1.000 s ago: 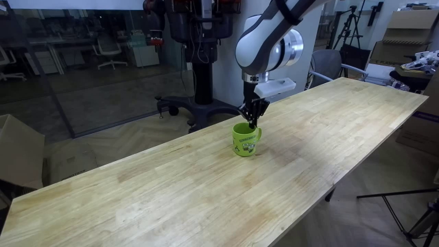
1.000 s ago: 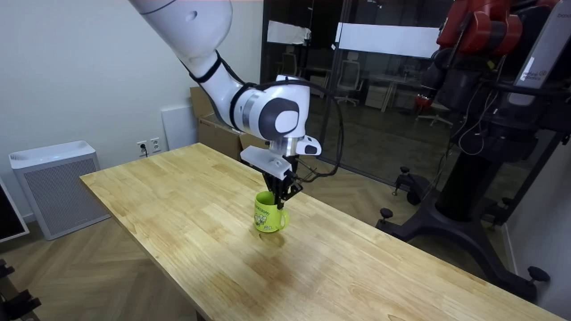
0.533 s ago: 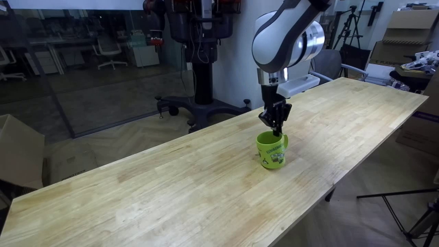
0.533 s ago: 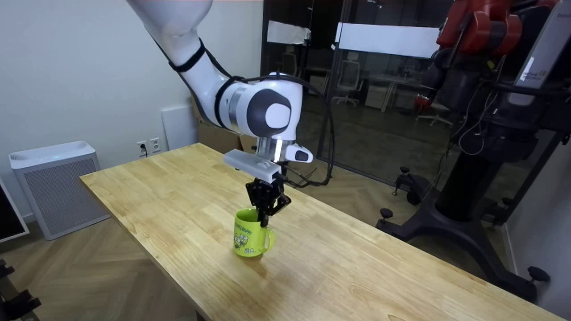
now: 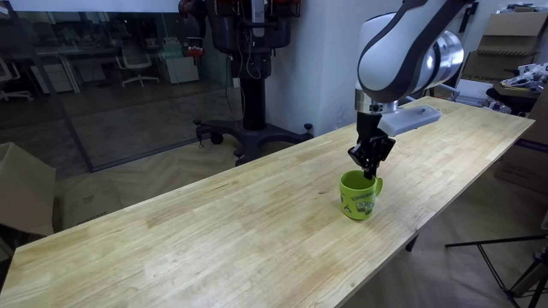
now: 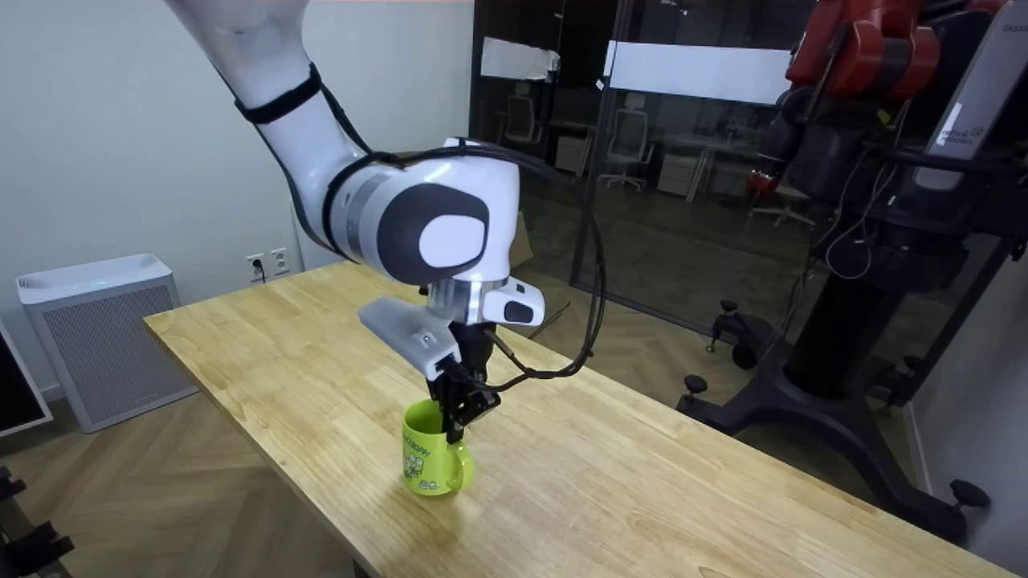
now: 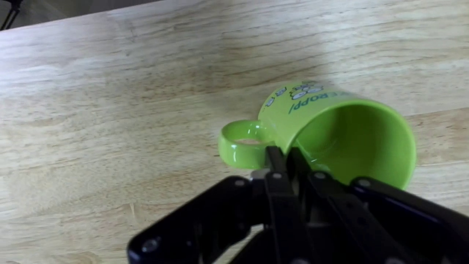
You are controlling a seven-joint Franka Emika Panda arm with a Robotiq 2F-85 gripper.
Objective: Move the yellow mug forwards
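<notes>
The yellow mug, a lime-green mug with a cartoon pattern and a side handle, stands upright in both exterior views [image 5: 356, 200] [image 6: 427, 457], close to the long table edge away from the glass wall. My gripper [image 5: 370, 174] points down at the mug's handle side, and it also shows in an exterior view [image 6: 454, 436]. In the wrist view the gripper [image 7: 286, 154] is shut on the rim of the mug [image 7: 284, 117] beside the handle, one finger inside and one outside. I cannot tell whether the base touches the table.
The long wooden table [image 5: 214, 239] has its edge a short way beyond the mug [image 7: 91, 18]. A dark robot on a wheeled stand [image 6: 803, 385] is past the far long edge. A tripod [image 5: 509, 273] stands on the floor. A cable loop [image 6: 594, 321] hangs from my arm.
My gripper has carried or slid the mug across the table, away from the dark robot and towards the opposite long edge. The grip on the rim looks the same.
</notes>
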